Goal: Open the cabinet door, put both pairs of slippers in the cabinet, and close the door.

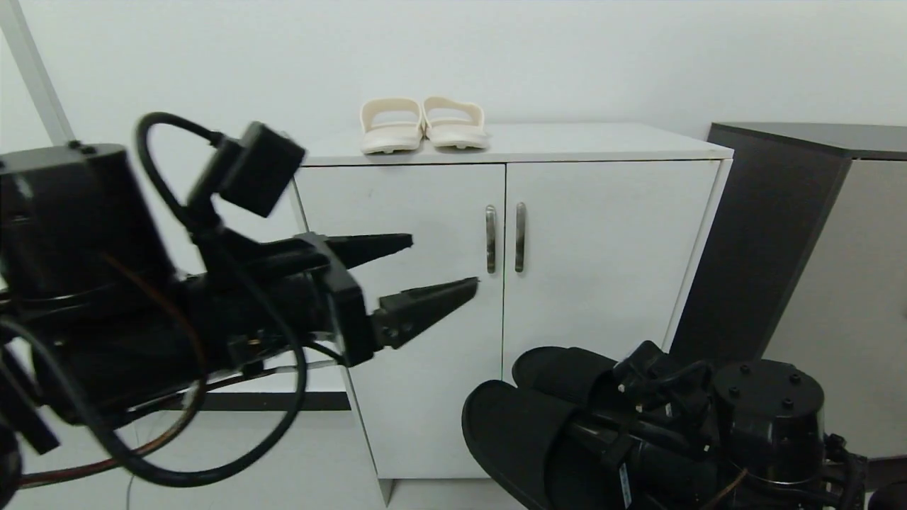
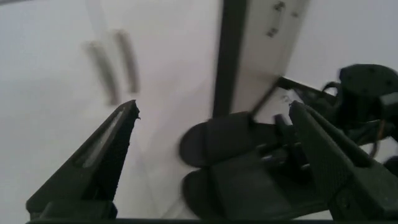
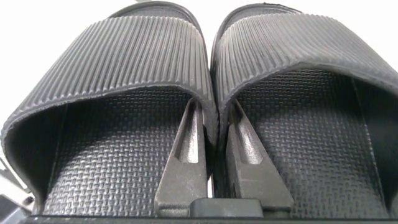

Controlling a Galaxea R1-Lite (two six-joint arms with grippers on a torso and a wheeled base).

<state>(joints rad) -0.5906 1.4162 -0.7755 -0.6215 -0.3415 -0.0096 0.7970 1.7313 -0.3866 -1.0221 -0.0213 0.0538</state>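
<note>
Two black slippers (image 1: 528, 425) clamped side by side by right tool (image 3: 215, 109), nearly closed. Left tool (image 1: 443, 262) held wide open, empty. Cream slippers (image 1: 424, 126) seen atop shut cabinet (image 1: 609, 283).

Far slippers (image 1: 407, 131) sit atop cabinet (image 1: 609, 283), near slippers (image 1: 528, 425) before.

Left tool (image 2: 214, 107) spread wide; black slippers (image 2: 230, 134), cabinet handles (image 2: 115, 65) beyond.
</note>
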